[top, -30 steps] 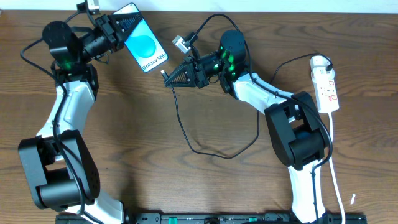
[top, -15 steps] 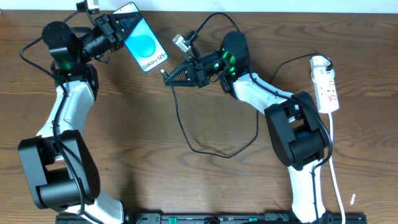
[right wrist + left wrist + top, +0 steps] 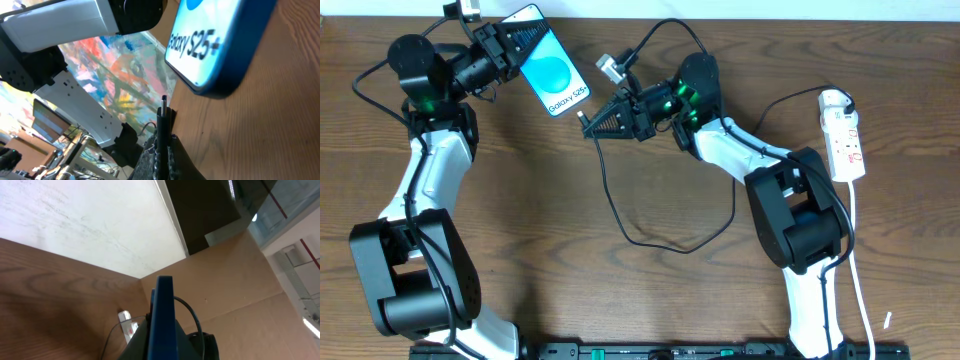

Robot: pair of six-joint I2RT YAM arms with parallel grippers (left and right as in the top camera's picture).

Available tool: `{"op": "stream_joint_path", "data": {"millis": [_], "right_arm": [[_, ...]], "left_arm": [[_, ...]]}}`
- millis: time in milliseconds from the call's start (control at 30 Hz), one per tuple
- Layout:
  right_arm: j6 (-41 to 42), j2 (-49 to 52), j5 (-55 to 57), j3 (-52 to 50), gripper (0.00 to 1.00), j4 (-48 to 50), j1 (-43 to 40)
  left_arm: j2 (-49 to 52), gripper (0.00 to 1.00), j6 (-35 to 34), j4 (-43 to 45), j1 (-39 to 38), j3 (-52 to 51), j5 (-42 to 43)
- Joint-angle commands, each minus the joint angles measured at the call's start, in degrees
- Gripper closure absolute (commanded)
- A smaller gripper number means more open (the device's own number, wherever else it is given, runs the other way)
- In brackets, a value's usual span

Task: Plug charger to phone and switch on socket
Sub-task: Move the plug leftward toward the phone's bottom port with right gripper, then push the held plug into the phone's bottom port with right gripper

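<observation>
Since the left jaws are clamped on the flat blue-screened smartphone (image 3: 552, 72), held tilted at the far left, and the right jaws are pinched shut on the small plug tip (image 3: 583, 115) of the thin black charger cable (image 3: 620, 200), the tip, just short of the phone's lower edge, probably needs squaring to the port before any push. The narrow white power strip (image 3: 844, 140) lies well apart, far right. The brown wood-grain counter (image 3: 620, 300) meets a white wall (image 3: 75, 220).
</observation>
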Motion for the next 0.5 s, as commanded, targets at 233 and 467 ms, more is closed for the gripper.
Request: {"op": "stream_joint_path", "data": {"millis": [233,467], "right_arm": [[0.61,-0.83,-0.70,0.46,0.99,0.22,0.74],[0.59,-0.83,-0.72,0.46,0.99,0.26,0.72]], "left_arm": [[-2.01,0.93,-0.11,0.55,-1.57,1.27,2.45],[-2.01,0.93,-0.33,0.55,-1.57,1.27,2.93]]}}
